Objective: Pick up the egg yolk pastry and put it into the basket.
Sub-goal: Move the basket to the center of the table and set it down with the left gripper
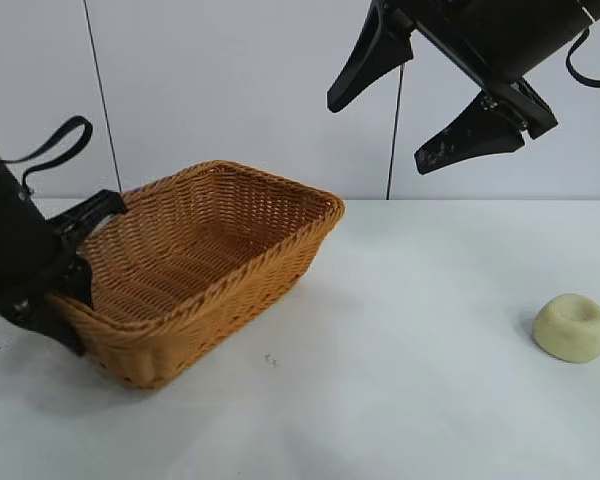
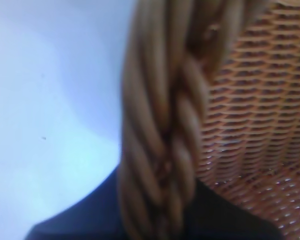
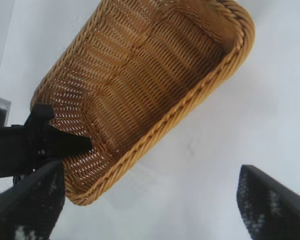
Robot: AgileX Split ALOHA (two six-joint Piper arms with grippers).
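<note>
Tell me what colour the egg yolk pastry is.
Pale yellow-cream, matte. The egg yolk pastry shows best in the exterior view.

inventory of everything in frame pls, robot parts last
basket: one, orange-brown wicker, left half of the table, one end tipped up off the surface
egg yolk pastry: one, pale yellow, on the table far right, well apart from the basket
table: one, white
wall: pale panels, behind the table
left end effector: one, black, closed on the basket's braided rim at its left end
right end effector: one, black, fingers spread wide, empty, in the air at upper right
</note>
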